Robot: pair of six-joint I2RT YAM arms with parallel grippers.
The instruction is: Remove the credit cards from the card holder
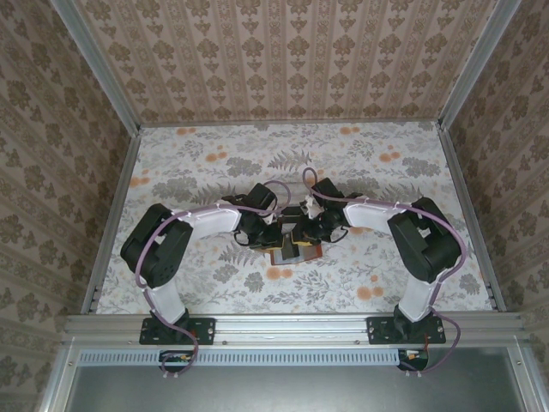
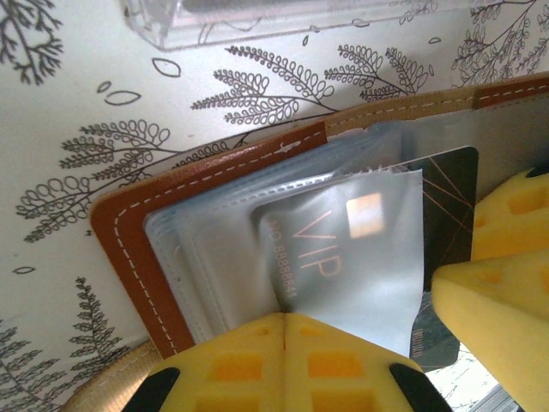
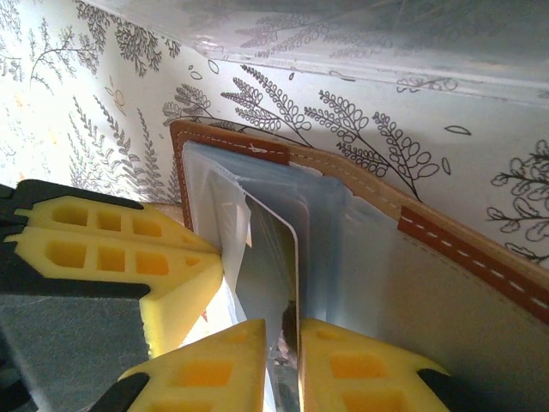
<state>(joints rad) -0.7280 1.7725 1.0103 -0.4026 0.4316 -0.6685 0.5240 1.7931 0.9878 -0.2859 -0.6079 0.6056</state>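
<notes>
two robot arms meet over an open brown wallet (image 1: 294, 255) lying near the middle of a flower-printed table (image 1: 403, 172), a little toward the near edge. the left gripper (image 2: 285, 330) is fully closed, its yellow fingers pressed together with no gap, their tips at the edge of the wallet's clear plastic sleeves (image 2: 214, 257); whether a sleeve is caught between them cannot be told. the right gripper (image 3: 290, 339) is still closing around a thin credit card (image 3: 273, 266) seen edge-on, its lower edge between the two yellow pads and its upper part standing among the sleeves of the wallet.

from the left wrist, a grey card marked "vip" (image 2: 334, 257) sits inside a sleeve, tilted. a dark card (image 2: 450, 206) lies just beside it, next to the right gripper's fingers (image 2: 493, 296) that reach in from the right. the wallet's stitched brown rim (image 2: 129, 249) lies flat on the fern-patterned surface. a clear plastic tray (image 3: 386, 39) rests on the table just beyond the wallet, apart from it. the left gripper's fingers (image 3: 111, 249) touch the sleeves just beside the card between the right gripper's fingers.
</notes>
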